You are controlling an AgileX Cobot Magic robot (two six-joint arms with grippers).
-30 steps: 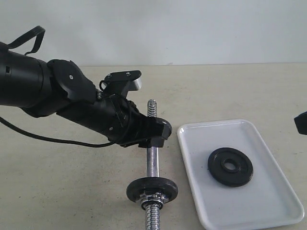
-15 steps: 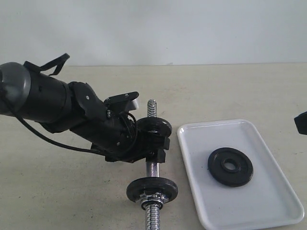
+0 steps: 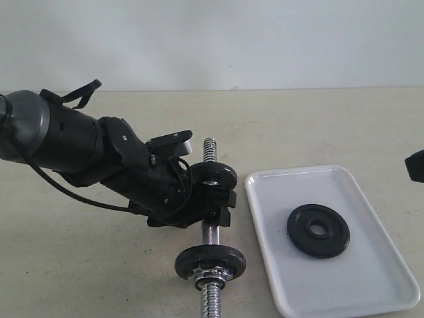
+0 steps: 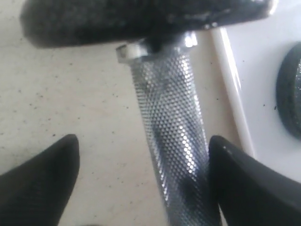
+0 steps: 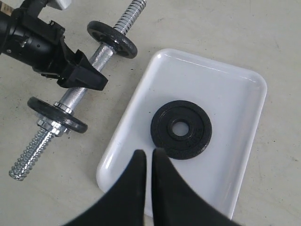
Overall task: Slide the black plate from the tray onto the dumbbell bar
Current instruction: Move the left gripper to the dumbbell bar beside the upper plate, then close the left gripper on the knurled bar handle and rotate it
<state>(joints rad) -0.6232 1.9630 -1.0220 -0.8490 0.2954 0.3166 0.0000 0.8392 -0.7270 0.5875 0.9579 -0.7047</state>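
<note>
The black plate (image 3: 318, 230) lies flat in the white tray (image 3: 381, 222). Left of the tray, the dumbbell bar (image 3: 210, 232) lies on the table. It carries one black disc (image 3: 213, 174) near its far end and another (image 3: 210, 262) near its near end by a chrome nut. My left gripper (image 3: 215, 199) stands open astride the bar's knurled middle (image 4: 171, 141). The bar is close to one finger (image 4: 249, 183) and far from the other (image 4: 37, 183). My right gripper (image 5: 148, 157) is shut and empty, above the tray's rim (image 5: 108, 169) near the plate (image 5: 181, 129).
The beige table (image 3: 79, 265) runs back to a pale wall. My left arm's black body and cable (image 3: 73, 192) stretch over the table's left side. Only a black corner of the right arm (image 3: 416, 165) shows at the exterior view's right edge.
My left gripper opened a little wider and the arm dropped lower. The far black disc, earlier mostly hidden at the fingers, now shows on the bar. The right arm stayed put.
</note>
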